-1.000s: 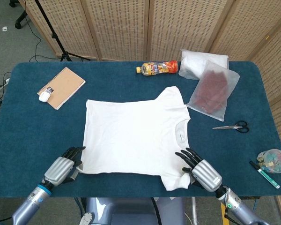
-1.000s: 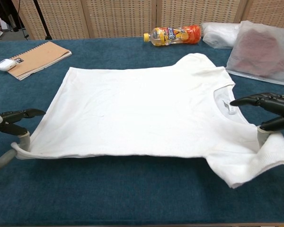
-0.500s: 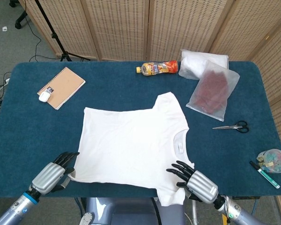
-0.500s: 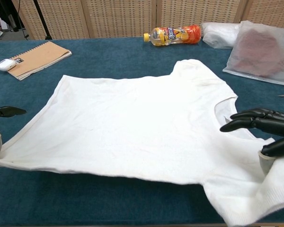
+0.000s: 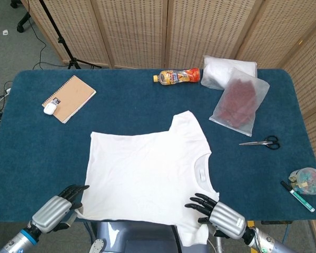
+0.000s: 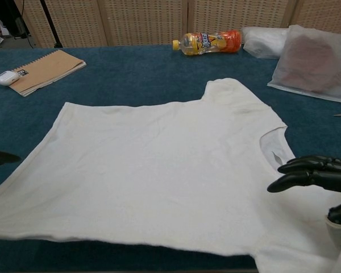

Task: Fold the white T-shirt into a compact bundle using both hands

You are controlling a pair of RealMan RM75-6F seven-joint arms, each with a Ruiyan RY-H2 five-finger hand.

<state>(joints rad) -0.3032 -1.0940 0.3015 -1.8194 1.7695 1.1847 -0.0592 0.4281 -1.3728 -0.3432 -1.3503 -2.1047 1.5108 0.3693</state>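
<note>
Shirt lies spread flat on the blue counter, its long axis running left to right: hem toward the left, collar and sleeves toward the right. Its near edge reaches the counter's front edge, and the near right sleeve hangs off it

Both robot hands sit at that near edge. The left robot hand holds the near hem corner, the cloth drawn taut up to it in the head view; its dark fingers are spread above the fabric and only a fingertip shows in the chest view. The right robot hand is at the near sleeve, dark fingers splayed over the shirt just below the collar, the thumb tucked against the sleeve cloth, so it seems to pinch the sleeve, though the grip itself is partly hidden

Each hand is already at its own corner, neither needing to reach across. The fold, I judge, must go away from the robot, near edge carried over toward the far edge

Open room lies beyond the shirt: bare counter between its far edge and the bottle. The notebook stands well apart on the far left; the plastic bag sits near the far sleeve, the tighter side
</note>
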